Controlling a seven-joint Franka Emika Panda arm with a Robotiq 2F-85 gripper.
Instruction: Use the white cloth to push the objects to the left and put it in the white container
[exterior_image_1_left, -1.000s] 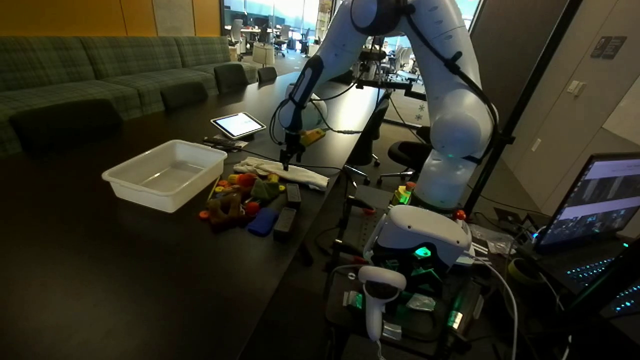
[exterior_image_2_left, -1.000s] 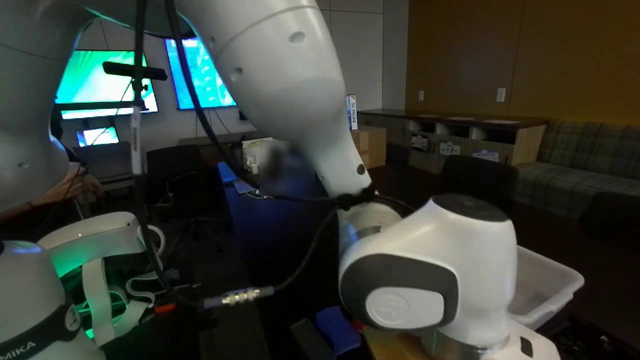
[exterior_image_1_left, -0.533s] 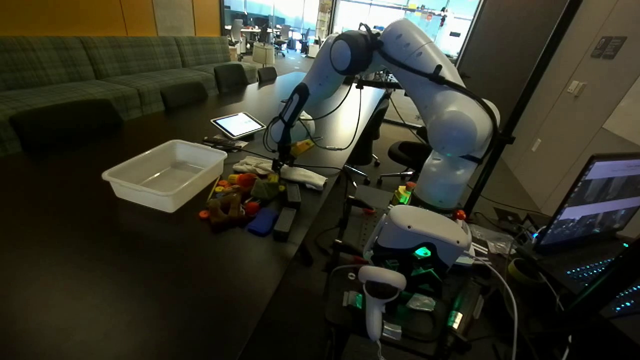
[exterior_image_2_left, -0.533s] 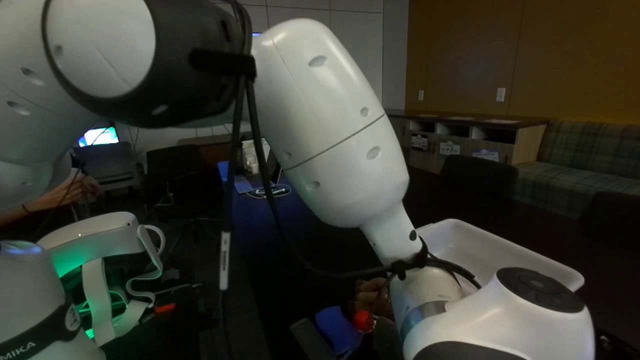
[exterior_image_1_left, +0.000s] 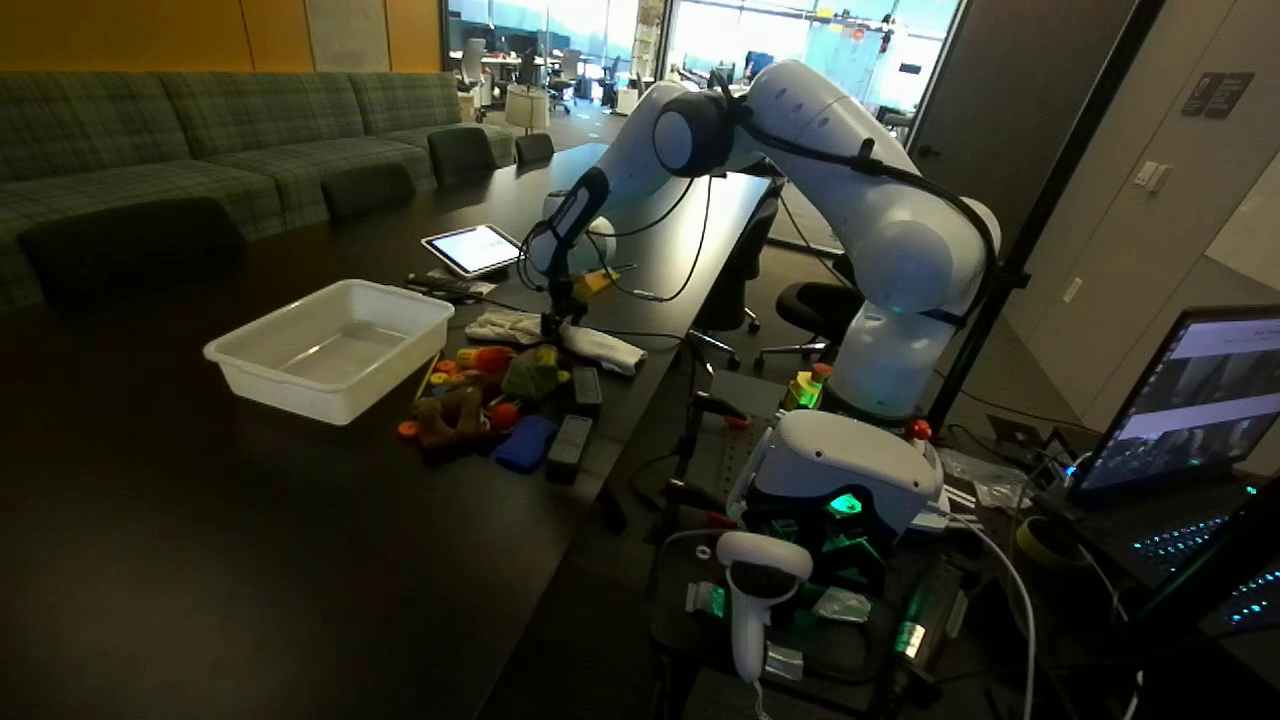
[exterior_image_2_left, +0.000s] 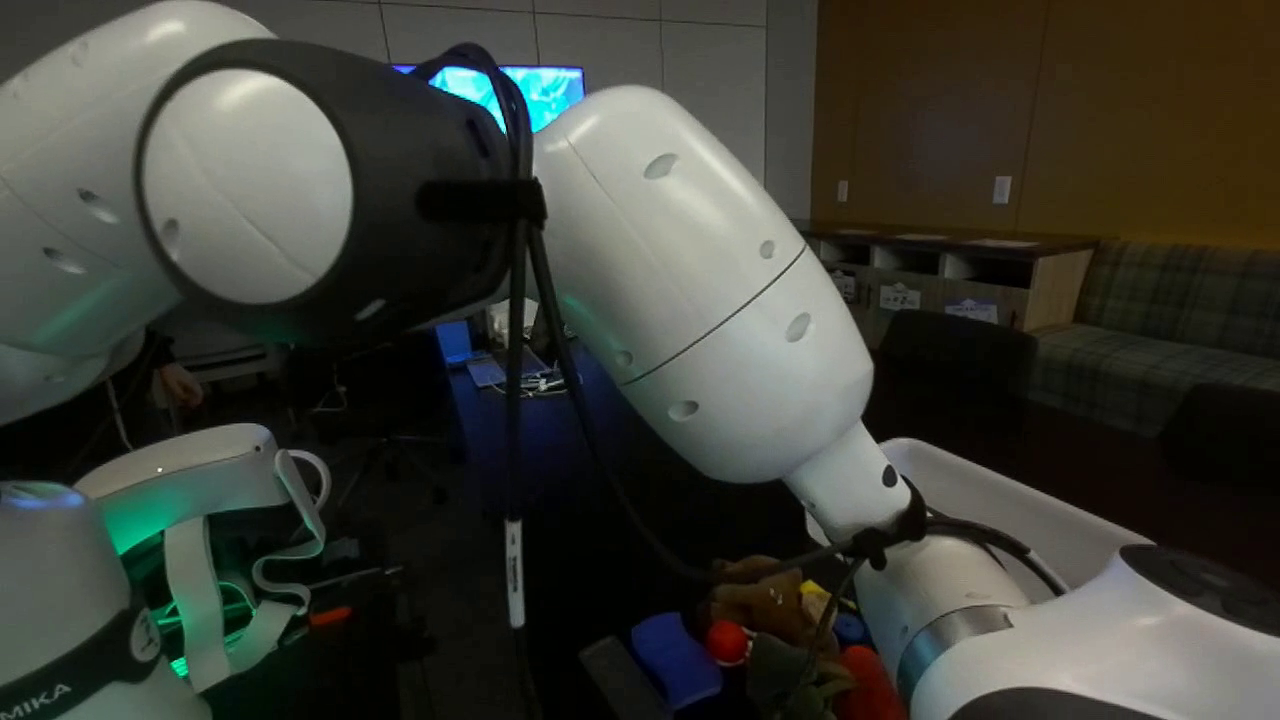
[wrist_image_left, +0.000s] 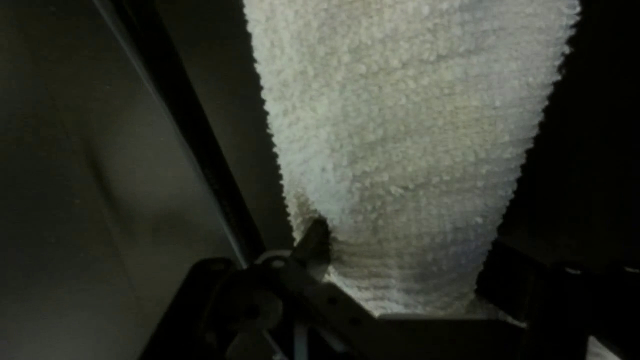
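A folded white cloth (exterior_image_1_left: 605, 348) lies on the dark table beside the heap of toys. My gripper (exterior_image_1_left: 551, 328) comes down over its middle. In the wrist view the cloth (wrist_image_left: 395, 125) fills the space between my fingers (wrist_image_left: 316, 242), which stand well apart. One presses into its edge and the other touches the opposite side; whether they grip it firmly does not show. The objects include a brown toy (exterior_image_1_left: 450, 420), an orange-red one (exterior_image_1_left: 490, 360), a green one (exterior_image_1_left: 530, 377) and a blue block (exterior_image_1_left: 525, 443). The white container (exterior_image_1_left: 285, 395) stands beyond them with nothing inside.
Two dark blocks (exterior_image_1_left: 570, 445) sit by the table edge. A tablet (exterior_image_1_left: 472, 249) rests behind the container. A black cable (wrist_image_left: 200, 150) runs close along the cloth. The robot's arm (exterior_image_2_left: 700, 280) covers much of an exterior view.
The arm has come lower and moved slightly toward the container side, bringing the gripper down onto the cloth. The cloth's near-edge end has shifted slightly toward the gripper.
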